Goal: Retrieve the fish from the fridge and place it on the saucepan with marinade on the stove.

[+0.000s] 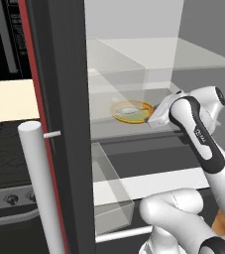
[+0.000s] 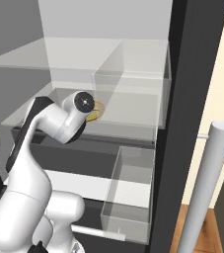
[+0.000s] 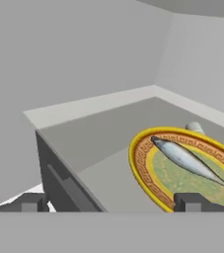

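Observation:
The fridge (image 1: 64,99) stands open, its white inside lit. On a shelf lies the fish (image 3: 187,158), slender and silver-grey, on a round yellow-rimmed plate (image 3: 142,168). From the left base view the plate (image 1: 131,110) sits mid-shelf, with my gripper (image 1: 152,119) right beside its near edge. My gripper (image 3: 108,203) is open, its fingertips (image 3: 190,201) low in front of the plate, nothing between them. The fish lies just ahead and to the right of them, untouched. The stove (image 1: 0,149) shows at the far left with its knobs. The saucepan with marinade is out of view.
The fridge door edge and its long white bar handle (image 1: 39,183) rise close on the left; the other door's handle (image 2: 207,183) on the right. Clear door bins (image 2: 128,197) jut out below the shelf. A glass shelf (image 1: 148,59) hangs above the plate.

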